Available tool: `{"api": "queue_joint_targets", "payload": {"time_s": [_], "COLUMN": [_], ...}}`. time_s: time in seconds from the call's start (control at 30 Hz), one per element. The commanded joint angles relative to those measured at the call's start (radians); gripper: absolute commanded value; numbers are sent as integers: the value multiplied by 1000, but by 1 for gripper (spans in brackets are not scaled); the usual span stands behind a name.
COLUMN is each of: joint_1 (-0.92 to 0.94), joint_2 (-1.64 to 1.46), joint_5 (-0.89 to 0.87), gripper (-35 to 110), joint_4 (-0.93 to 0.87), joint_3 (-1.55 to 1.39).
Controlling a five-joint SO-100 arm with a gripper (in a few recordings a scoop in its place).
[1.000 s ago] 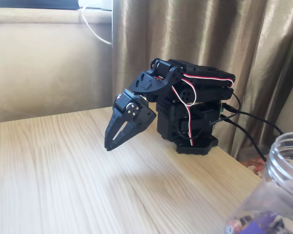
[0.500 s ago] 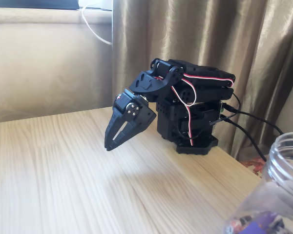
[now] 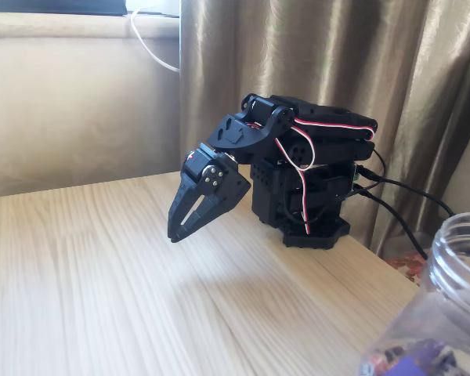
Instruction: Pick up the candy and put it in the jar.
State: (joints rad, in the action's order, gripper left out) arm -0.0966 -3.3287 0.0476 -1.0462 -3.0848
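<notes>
The jar (image 3: 442, 305), clear plastic with a threaded wide mouth, stands at the near right corner of the fixed view, cut off by the picture's edge. Through its wall we make out purple-wrapped sweets low down, blurred by closeness to the camera. We cannot find the loose candy on the worktop from this view.

We see the black arm folded low over its base (image 3: 313, 211), which sits at the far right of the pale wooden worktop (image 3: 102, 290), close to the curtain (image 3: 360, 70). Red and white wires loop over the arm's upper joints, and black cables trail from the base toward the right edge.

The jaws (image 3: 177, 232) point down and to the left, their tip hanging just above the wood, and they look pressed together with nothing between them. They are well apart from the jar, which lies to the right and nearer to us.

Behind the worktop on the left we see a beige wall, with a white cord hanging down from the top of the picture.
</notes>
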Motion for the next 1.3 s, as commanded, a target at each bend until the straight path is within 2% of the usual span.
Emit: {"api": "queue_joint_targets", "payload": {"time_s": [0.0, 1.0, 1.13, 1.2, 1.27], "joint_1": [-11, -49, -66, -72, -89], "joint_2": [-32, -34, -34, -11, 160], "joint_5": [8, 44, -106, -156, -212], "gripper": [0, 0, 0, 11, 13], "joint_4": [0, 11, 23, 61, 84], "joint_3": [-25, -25, 64, 118, 233]}}
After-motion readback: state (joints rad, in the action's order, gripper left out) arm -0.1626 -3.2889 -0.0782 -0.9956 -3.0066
